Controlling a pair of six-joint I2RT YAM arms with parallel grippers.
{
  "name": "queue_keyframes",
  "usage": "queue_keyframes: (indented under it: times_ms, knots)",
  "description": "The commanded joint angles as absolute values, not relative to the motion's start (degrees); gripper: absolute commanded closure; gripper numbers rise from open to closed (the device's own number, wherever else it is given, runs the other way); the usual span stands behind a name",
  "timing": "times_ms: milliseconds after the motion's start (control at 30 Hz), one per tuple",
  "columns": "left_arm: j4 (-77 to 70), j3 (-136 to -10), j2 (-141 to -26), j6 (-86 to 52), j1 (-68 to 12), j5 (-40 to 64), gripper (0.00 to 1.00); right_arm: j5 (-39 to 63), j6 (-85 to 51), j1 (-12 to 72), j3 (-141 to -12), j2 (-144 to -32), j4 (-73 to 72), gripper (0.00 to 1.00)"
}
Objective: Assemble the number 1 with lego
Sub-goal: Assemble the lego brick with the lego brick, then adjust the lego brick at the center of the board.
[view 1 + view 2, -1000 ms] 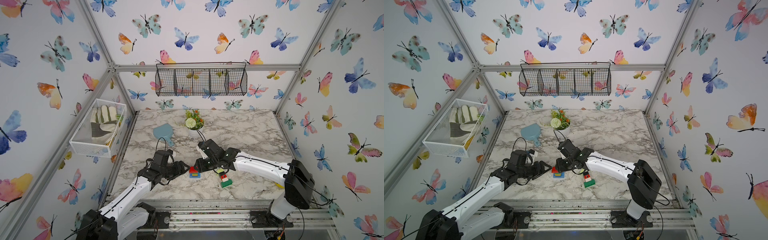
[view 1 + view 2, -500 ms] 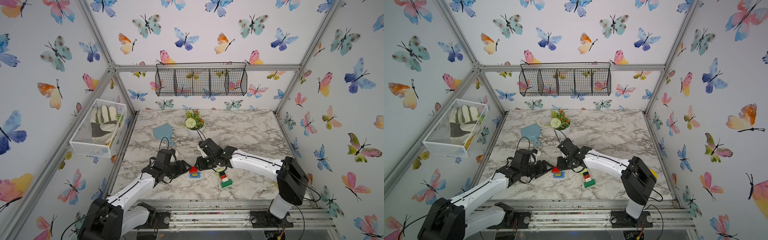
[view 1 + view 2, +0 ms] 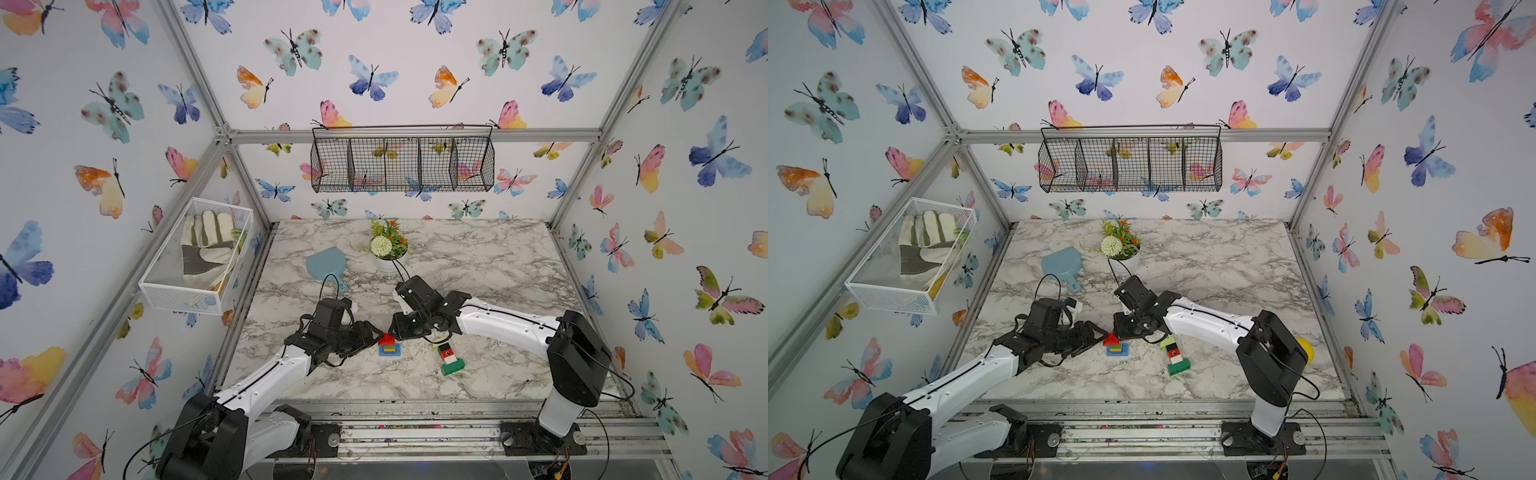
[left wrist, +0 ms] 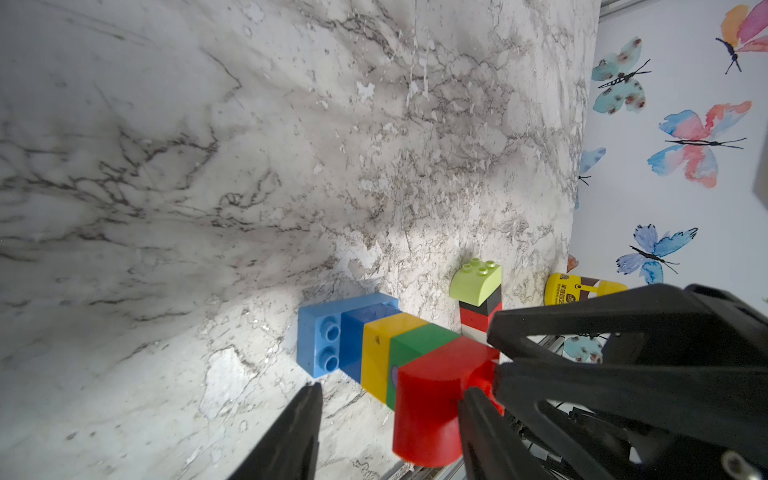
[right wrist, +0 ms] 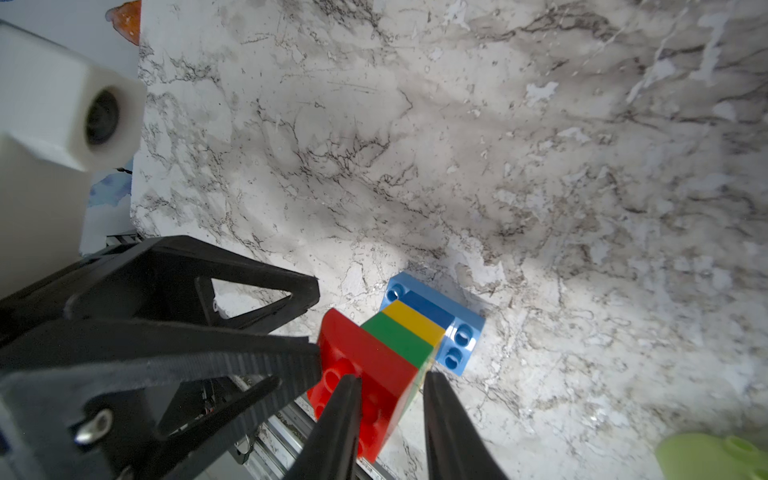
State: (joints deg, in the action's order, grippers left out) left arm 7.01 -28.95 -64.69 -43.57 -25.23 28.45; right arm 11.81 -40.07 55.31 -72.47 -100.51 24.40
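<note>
- Compared with a second ago, the right arm's black elbow block [image 3: 577, 353] sits slightly farther left.
- The upright stack of studded plastic bricks [image 3: 389, 347] has a light-blue base, then blue, yellow, green and a red rounded cap. It stands where it stood, on the marble worktop [image 3: 478, 257] toward the near edge.
- The lying row of bricks [image 3: 448, 358], lime, black, red-and-white and green, has not moved either and is near the stack's right.
- The left fingers [image 4: 286, 436] are parted either side of the red cap. One touches it, and worktop shows between the other and the stack.
- The right fingers [image 5: 444, 428] stand a narrow gap apart at the cap's top. I cannot tell whether they pinch it.
- The right wrist view shows the cap's studs and the white camera block [image 5: 70, 112] on the left wrist.
- The left wrist view shows a yellow-and-brown jar [image 4: 582, 291] by the right wall. In a top view the jar [image 3: 1305, 349] is only a yellow bulge behind the elbow.
</note>
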Motion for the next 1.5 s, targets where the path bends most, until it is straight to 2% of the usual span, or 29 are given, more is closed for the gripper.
queue_keyframes:
  times_ms: [0,267,367,467,667,800,867,1067,1267,1467]
  knots:
    - [7.6,-27.2,-65.1,-43.5,-25.6,29.3,0.44,11.4,-40.3,55.2,-70.9,-102.6,27.8,0.71]
    - [8.0,-26.8,-65.4,-43.0,-25.6,29.0,0.44,11.6,-40.3,55.2,-71.4,-102.2,27.1,0.68]
    - [8.7,-28.5,-64.9,-42.7,-25.5,29.0,0.41,10.6,-39.5,55.2,-73.1,-100.5,25.8,0.59]
    - [9.0,-30.9,-64.2,-42.5,-25.5,29.0,0.37,7.8,-38.3,55.2,-74.4,-97.4,23.7,0.46]
    - [9.6,-35.3,-62.3,-43.4,-25.5,28.7,0.31,2.0,-34.8,54.8,-73.4,-91.4,21.5,0.32]
    - [11.5,-36.5,-59.7,-44.3,-25.5,25.3,0.31,-0.1,-32.7,54.9,-67.6,-87.3,18.7,0.3]
    - [12.6,-36.5,-57.7,-45.4,-25.3,22.6,0.31,-2.9,-31.9,55.9,-62.9,-84.7,15.5,0.33]
    - [16.1,-33.5,-50.5,-50.1,-24.7,12.0,0.32,-9.9,-24.5,63.3,-44.4,-77.2,-5.3,0.36]
    - [15.5,-28.6,-43.2,-53.8,-24.7,5.3,0.33,-12.4,-24.0,69.0,-36.8,-79.9,-15.9,0.3]
    - [16.3,-27.3,-39.9,-53.2,-24.6,2.4,0.33,-14.9,-24.1,70.7,-34.1,-85.9,-27.9,0.29]
